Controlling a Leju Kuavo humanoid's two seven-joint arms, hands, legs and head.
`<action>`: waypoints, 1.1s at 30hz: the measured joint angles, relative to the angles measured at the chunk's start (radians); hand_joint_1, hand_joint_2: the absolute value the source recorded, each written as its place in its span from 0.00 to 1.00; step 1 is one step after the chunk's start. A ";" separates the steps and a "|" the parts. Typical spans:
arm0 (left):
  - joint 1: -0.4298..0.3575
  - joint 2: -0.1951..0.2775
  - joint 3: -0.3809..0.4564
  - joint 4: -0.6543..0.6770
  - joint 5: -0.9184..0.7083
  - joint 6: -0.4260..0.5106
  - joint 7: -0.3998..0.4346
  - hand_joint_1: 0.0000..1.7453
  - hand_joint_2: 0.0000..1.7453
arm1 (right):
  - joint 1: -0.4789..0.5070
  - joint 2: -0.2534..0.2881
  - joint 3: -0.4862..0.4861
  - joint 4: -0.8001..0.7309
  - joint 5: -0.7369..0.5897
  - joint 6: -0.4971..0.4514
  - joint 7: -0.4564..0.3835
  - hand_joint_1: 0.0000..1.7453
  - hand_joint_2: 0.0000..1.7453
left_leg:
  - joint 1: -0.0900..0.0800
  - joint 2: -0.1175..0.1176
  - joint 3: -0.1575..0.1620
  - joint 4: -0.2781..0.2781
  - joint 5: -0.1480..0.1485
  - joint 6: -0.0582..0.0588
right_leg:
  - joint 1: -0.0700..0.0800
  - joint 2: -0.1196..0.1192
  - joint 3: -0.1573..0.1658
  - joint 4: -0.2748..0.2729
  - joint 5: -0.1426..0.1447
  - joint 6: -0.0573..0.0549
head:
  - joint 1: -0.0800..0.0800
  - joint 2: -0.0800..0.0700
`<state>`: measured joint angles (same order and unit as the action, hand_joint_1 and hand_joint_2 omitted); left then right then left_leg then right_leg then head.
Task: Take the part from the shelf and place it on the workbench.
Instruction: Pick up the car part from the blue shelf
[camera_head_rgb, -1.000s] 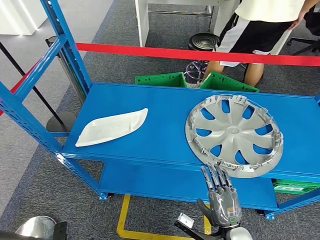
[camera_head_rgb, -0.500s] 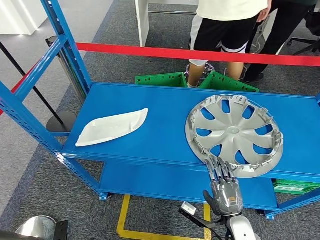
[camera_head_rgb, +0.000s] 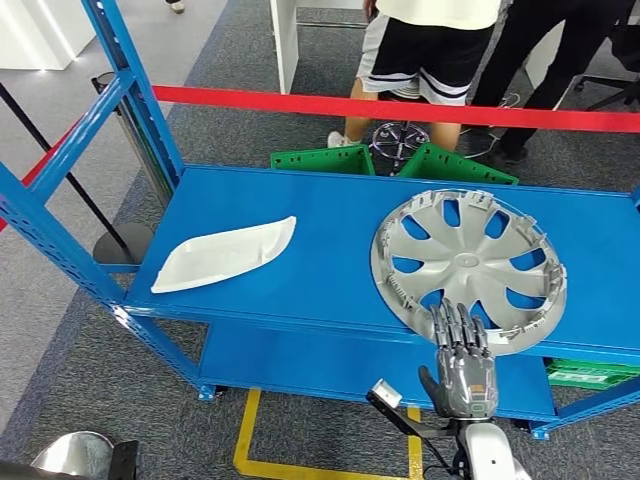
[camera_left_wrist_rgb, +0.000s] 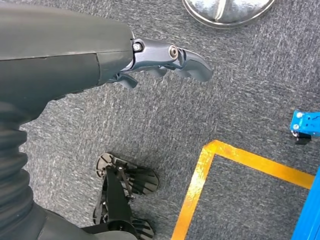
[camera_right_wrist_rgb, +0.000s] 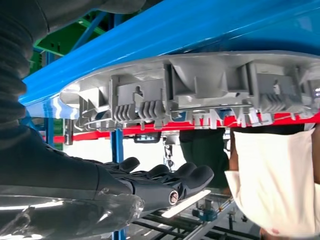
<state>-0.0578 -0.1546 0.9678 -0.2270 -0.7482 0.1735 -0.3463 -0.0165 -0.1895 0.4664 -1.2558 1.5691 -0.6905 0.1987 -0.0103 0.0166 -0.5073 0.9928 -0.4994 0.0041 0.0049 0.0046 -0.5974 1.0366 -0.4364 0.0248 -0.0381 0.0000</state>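
- The robot's right hand (camera_head_rgb: 462, 362) is raised at the front edge of the blue metal shelf (camera_head_rgb: 332, 270). Its fingers are spread and hold nothing, probably so they can slip around the rim.
- The left hand (camera_left_wrist_rgb: 166, 57) hangs above the grey carpet floor (camera_left_wrist_rgb: 241, 75), fingers loosely apart, empty.
- The round silver plastic wheel cover (camera_head_rgb: 468, 268) lies flat on the shelf, its near rim overhanging the edge, easy to reach.
- The white curved plastic panel (camera_head_rgb: 225, 254) lies well apart from it.
- Behind the red barrier tape (camera_head_rgb: 302, 103), people stand.

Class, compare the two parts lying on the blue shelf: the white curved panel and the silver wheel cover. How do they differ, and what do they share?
The wheel cover is round and silver-grey with spoke cut-outs; the white panel is long, tapering and solid. The wheel cover is the larger and overhangs the front edge of the shelf; the panel lies within it. The right hand reaches the wheel cover's rim; the panel lies far from it. Both lie flat on the same shelf.
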 joint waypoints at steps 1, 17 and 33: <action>0.000 0.000 0.000 0.000 -0.001 0.000 0.001 0.00 1.00 | -0.001 -0.001 0.004 -0.001 0.000 0.000 0.003 0.00 1.00 | 0.000 0.000 0.000 0.000 0.000 0.000 | 0.000 0.000 0.000 0.000 0.000 0.000 | 0.000 0.000; -0.001 0.001 0.006 0.000 -0.040 -0.017 0.005 0.00 1.00 | -0.067 0.011 -0.102 0.128 -0.062 0.054 -0.209 0.00 1.00 | -0.001 0.000 0.000 0.000 0.001 0.001 | -0.001 0.000 0.000 0.000 0.001 0.000 | 0.000 0.000; -0.002 0.001 0.006 0.000 -0.054 -0.018 0.006 0.00 1.00 | -0.134 0.012 -0.196 0.247 -0.089 0.059 -0.238 0.00 1.00 | -0.001 0.000 0.000 0.000 0.001 0.001 | -0.001 0.000 0.000 0.000 0.001 0.001 | 0.000 0.000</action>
<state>-0.0595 -0.1534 0.9736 -0.2267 -0.8022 0.1559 -0.3406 -0.1500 -0.1775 0.2705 -1.0093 1.4802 -0.6313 -0.0396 -0.0113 0.0166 -0.5076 0.9929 -0.4985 0.0053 0.0039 0.0045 -0.5976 1.0365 -0.4352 0.0255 -0.0381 0.0000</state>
